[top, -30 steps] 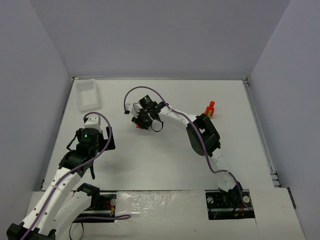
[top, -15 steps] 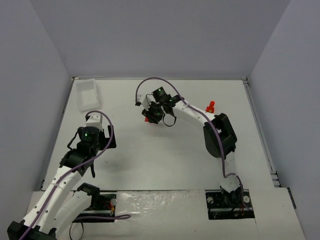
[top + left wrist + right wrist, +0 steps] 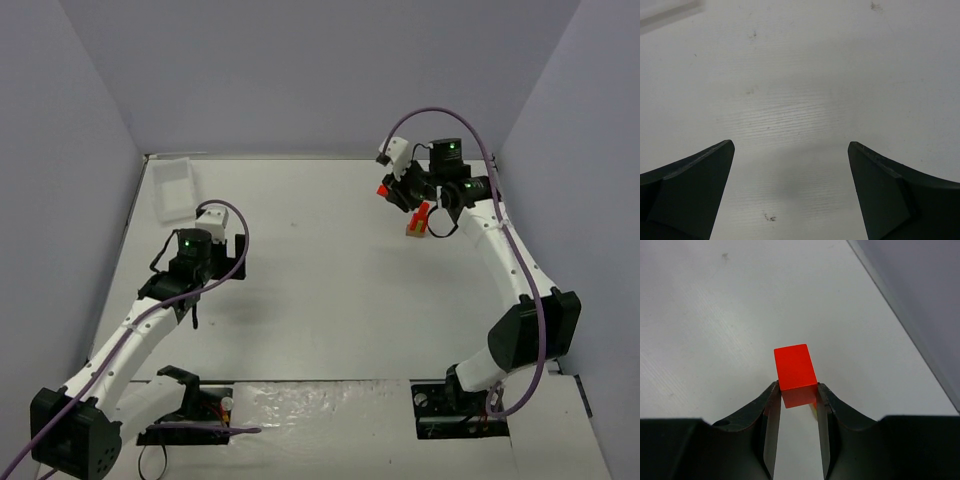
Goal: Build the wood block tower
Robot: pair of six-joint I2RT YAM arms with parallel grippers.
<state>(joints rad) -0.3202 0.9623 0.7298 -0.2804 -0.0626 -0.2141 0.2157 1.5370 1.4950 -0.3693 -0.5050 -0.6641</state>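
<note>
**Placing step: red block held beside the tower**

The left gripper [image 3: 790, 146] hangs wide open and empty over the table [image 3: 790, 60]. The right gripper [image 3: 797, 388] pinches a red block [image 3: 794, 365], raised just beside the wood block tower [image 3: 417, 222] at right rear. Next, probably: centre over its top, lower squarely, release gently.

The left gripper [image 3: 790, 145] is seen with its two dark fingers [image 3: 685, 195] held wide apart above the white table [image 3: 800, 75], where small specks are visible.
</note>
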